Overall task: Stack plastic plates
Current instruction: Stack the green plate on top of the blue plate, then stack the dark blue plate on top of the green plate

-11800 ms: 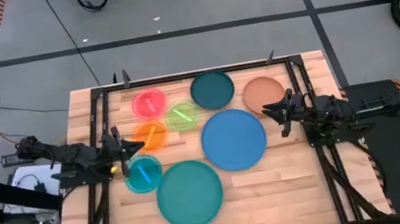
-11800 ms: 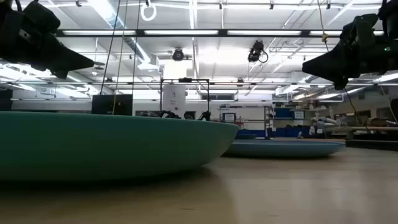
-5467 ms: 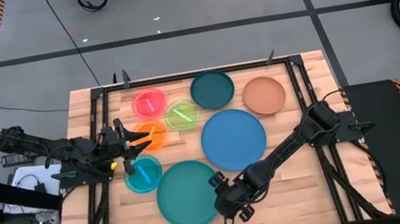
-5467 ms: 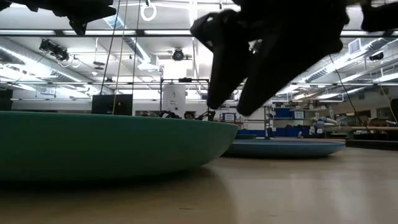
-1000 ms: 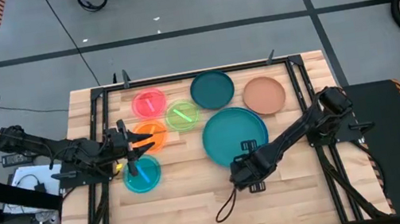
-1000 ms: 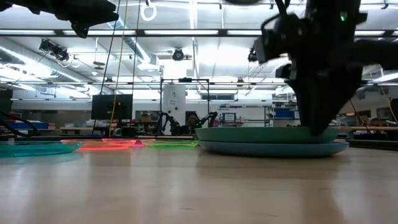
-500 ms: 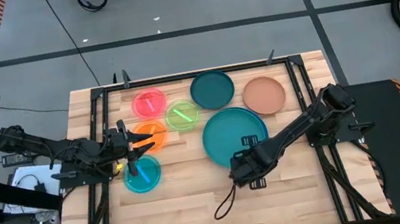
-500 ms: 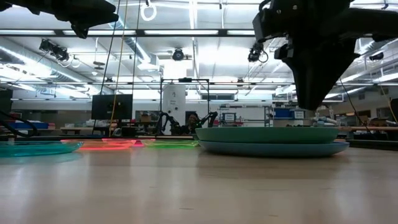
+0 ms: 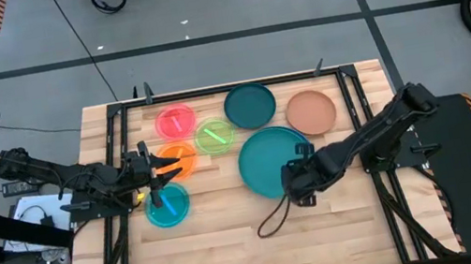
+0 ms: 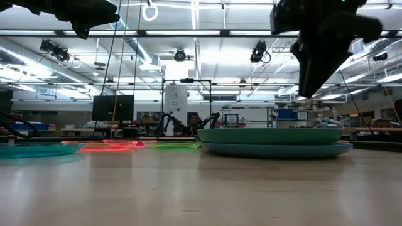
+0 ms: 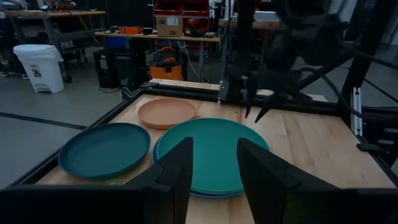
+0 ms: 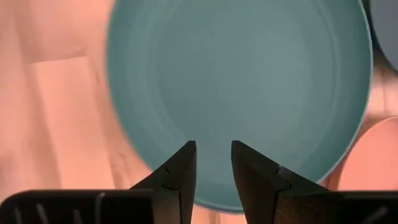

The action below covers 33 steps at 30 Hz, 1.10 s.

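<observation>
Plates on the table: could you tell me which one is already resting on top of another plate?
The large teal plate. It sits on the blue plate, whose rim shows beneath it in the low view; every other plate lies singly on the table.

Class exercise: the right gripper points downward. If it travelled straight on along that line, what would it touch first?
Most likely the large teal plate, which fills the view past the right gripper's open fingers and lies stacked on the blue plate. How far above it hangs is unclear.

Large teal plate [image 9: 272, 158] moved from the table's near-centre onto the large blue plate [image 10: 276, 149], now stacked. Right gripper [image 9: 298, 185] released it, lifted clear and has drawn back toward the right, fingers apart, over the stack's near-right edge.
</observation>
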Tool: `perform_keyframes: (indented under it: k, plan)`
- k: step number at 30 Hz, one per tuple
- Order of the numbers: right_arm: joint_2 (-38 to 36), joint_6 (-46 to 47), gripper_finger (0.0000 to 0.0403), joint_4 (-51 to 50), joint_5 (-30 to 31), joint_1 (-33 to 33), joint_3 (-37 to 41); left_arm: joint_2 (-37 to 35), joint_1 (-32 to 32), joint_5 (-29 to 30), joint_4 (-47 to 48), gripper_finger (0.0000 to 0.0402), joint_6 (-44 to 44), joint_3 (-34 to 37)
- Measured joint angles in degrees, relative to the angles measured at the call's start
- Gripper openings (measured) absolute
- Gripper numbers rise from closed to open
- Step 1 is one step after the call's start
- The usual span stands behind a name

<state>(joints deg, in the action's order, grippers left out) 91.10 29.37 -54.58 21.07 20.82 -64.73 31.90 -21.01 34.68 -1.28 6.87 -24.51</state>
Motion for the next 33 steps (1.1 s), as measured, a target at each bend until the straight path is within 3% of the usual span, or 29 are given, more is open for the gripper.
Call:
perform_keyframes:
  k: [4,13,27,33]
  plan:
    - [-1.83,-0.74,0.0112,4.89,-3.73,-3.40,5.18,0.02,0.01,0.00,-0.06,0.0133,0.00,0.00]
    - [-2.00,-0.97,0.0112,3.96,-7.27,-8.31,11.58,0.00,0.01,0.00,-0.09,0.0133,-0.04,0.00]
    - [-2.26,-0.81,0.0109,-3.08,-7.37,-13.05,13.22,0.00,0.01,0.00,-0.11,0.0133,-0.11,0.00]
    - [-7.48,-2.14,0.0108,-2.89,-5.05,-14.99,13.20,0.02,0.01,0.00,-0.11,0.0133,-0.20,0.00]
